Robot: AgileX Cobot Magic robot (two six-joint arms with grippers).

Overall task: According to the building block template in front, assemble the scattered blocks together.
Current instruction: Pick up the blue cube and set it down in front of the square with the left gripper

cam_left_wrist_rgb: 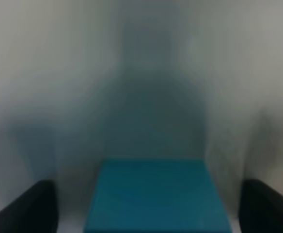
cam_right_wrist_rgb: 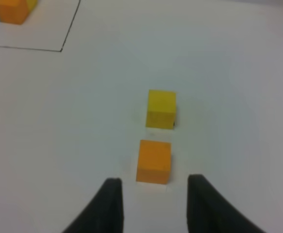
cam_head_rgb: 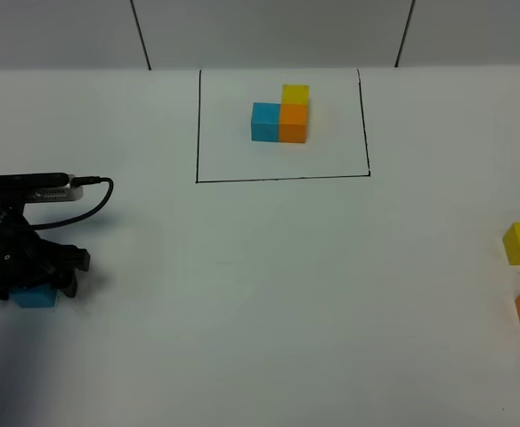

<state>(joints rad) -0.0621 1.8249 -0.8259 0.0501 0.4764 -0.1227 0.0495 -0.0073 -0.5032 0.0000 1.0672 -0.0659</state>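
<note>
Scattered blocks lie split between both sides of the white table (cam_head_rgb: 242, 294). The building block template (cam_head_rgb: 280, 116), a tidy blue, orange and yellow trio inside a black-line frame, sits near the middle of the far edge.

The left gripper (cam_left_wrist_rgb: 149, 206) is down by the left edge. Its jaws are spread, with the sky-blue cube (cam_head_rgb: 36, 298) squarely between them and a gap on each side. It looks ready to close.

By the right edge, the right gripper (cam_right_wrist_rgb: 153, 194) is also open. The orange cube (cam_right_wrist_rgb: 153, 161) sits just ahead of it, and the yellow cube (cam_right_wrist_rgb: 161, 108) is in line beyond.
</note>
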